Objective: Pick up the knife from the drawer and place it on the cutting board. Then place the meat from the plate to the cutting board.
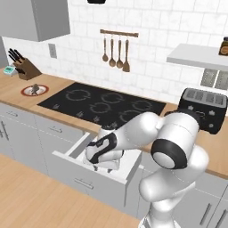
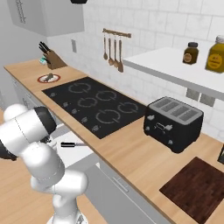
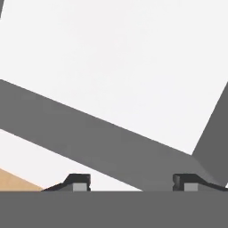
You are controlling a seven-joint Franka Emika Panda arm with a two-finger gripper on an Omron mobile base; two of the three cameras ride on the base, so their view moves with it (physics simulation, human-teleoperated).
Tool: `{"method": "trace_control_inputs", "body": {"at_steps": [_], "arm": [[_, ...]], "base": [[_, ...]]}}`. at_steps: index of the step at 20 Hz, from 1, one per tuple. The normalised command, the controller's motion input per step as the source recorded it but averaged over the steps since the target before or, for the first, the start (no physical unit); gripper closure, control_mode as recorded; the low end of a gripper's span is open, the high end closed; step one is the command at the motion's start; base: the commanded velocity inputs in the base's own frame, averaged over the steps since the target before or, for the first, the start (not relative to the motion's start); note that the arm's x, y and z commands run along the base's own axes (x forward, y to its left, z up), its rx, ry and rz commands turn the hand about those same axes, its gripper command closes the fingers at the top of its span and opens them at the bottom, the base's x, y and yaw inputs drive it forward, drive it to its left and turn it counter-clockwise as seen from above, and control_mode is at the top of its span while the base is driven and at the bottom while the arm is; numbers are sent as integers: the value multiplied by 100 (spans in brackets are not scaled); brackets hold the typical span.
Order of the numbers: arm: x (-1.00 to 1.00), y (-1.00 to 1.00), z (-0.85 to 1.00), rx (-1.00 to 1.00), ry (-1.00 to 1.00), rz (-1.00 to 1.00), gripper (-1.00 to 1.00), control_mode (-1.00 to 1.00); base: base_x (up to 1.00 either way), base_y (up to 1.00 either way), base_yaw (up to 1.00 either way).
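The drawer [image 1: 73, 171] stands pulled out under the stove, and my arm reaches down into it. The knife [image 2: 72, 144] lies flat on the drawer's white floor [image 2: 83, 154], black handle to the left and blade to the right. In the hand view my gripper [image 3: 132, 182] is open over the white drawer floor [image 3: 124, 67], with nothing between its tips and a grey drawer wall [image 3: 102, 138] crossing just ahead. The meat [image 1: 34, 88] sits on the red-rimmed plate [image 1: 26, 92] at the far left of the counter. The dark cutting board [image 2: 199, 188] lies at the counter's right end.
A black stovetop [image 1: 102, 104] sits behind the drawer. A black toaster [image 2: 173, 122] stands between the stove and the board. A knife block [image 1: 26, 67] is at the back left, utensils hang on a wall rail [image 1: 116, 53], and jars stand on a shelf [image 2: 175, 65].
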Motion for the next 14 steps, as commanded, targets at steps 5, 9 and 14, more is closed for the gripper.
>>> {"method": "trace_control_inputs", "body": {"at_steps": [5, 9, 14], "arm": [[-27, 68, -34, 5, 7, 4, -100, -100], [-39, 83, -42, 5, 5, 5, -100, -100], [-40, 86, -38, 3, 4, 4, -100, -100]], "base": [[0, 0, 0], [0, 0, 0], [0, 0, 0]]}}
